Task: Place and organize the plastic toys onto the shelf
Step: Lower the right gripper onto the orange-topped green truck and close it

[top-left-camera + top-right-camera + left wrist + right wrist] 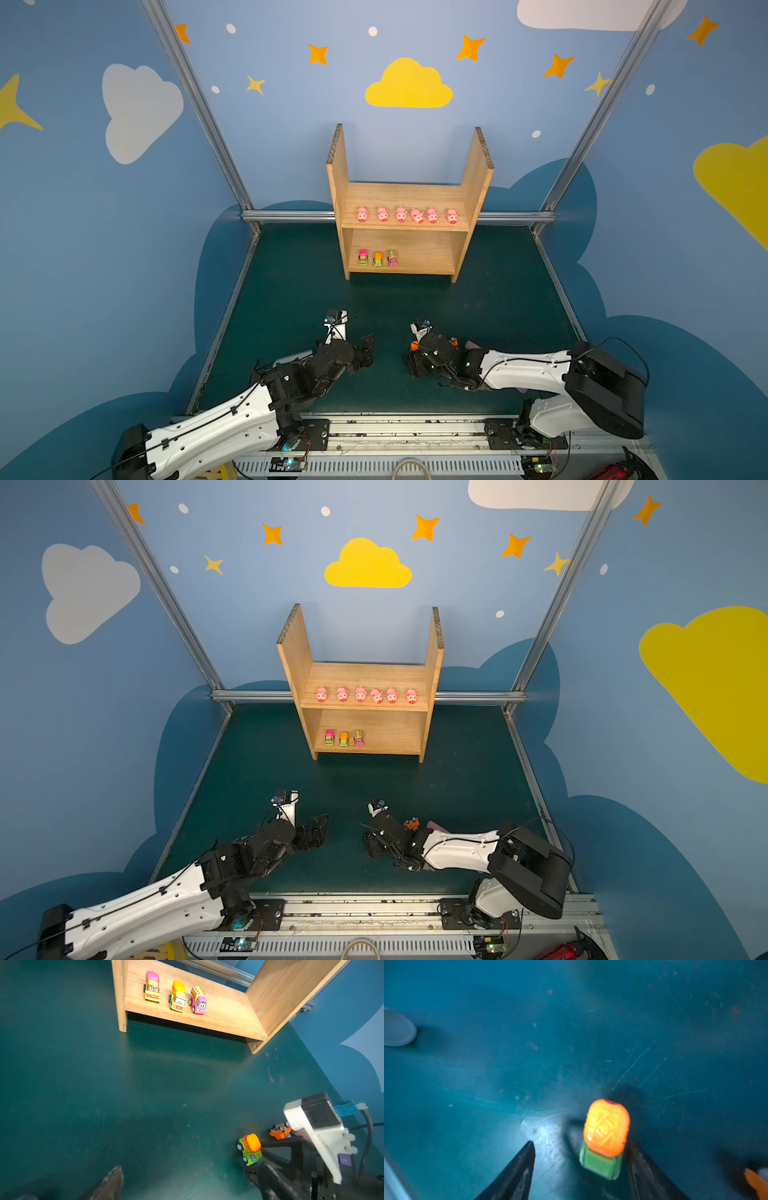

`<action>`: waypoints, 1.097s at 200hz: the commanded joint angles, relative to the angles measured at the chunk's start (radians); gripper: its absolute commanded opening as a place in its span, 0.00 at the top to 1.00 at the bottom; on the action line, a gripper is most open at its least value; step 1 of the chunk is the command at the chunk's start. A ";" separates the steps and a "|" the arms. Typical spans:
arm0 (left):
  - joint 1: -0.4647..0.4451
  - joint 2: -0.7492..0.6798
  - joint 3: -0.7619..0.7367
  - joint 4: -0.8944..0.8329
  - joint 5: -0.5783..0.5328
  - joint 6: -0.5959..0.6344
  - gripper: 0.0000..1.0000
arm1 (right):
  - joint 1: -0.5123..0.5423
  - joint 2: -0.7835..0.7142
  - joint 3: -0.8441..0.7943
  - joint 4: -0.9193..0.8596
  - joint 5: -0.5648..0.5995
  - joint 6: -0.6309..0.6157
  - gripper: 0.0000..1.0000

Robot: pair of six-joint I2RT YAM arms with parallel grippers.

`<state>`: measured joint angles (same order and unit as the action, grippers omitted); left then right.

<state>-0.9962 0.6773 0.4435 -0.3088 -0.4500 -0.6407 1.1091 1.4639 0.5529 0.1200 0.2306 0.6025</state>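
Note:
The pine shelf (pixel 338 174) stands at the back of the table in both top views. Several pink pigs (pixel 401 214) line its upper board. Three toy vehicles (pixel 177 999) sit in a row on the left of its lower board (pixel 228 1012). A lime green truck with an orange drum (pixel 605 1136) stands on the mat between the fingers of my right gripper (pixel 580 1145), which is open. The truck sits close against one finger and apart from the other. An orange vehicle (pixel 280 1130) lies overturned to the right of it. My left gripper (pixel 368 351) hangs open and empty to the left.
A purple scoop with a pink handle (pixel 471 345) lies mostly hidden under the right arm. A grey round object (pixel 396 1027) rests on the mat near the left arm. Blue walls and aluminium rails (pixel 291 216) enclose the dark green mat (pixel 498 299).

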 commanded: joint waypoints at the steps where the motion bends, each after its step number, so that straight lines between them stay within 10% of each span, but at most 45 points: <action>1: -0.002 -0.016 -0.014 -0.038 -0.021 0.000 0.00 | 0.006 0.042 0.023 -0.019 0.070 0.011 0.32; 154: -0.002 -0.069 -0.008 -0.086 -0.046 0.007 0.00 | 0.112 0.207 -0.035 0.121 0.262 0.072 0.43; 219: -0.003 -0.029 0.001 -0.060 -0.038 0.012 0.00 | 0.140 0.236 -0.051 0.102 0.300 0.126 0.70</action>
<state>-0.9962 0.6399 0.4274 -0.3779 -0.4805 -0.6422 1.2312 1.6489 0.5377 0.3363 0.5945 0.6838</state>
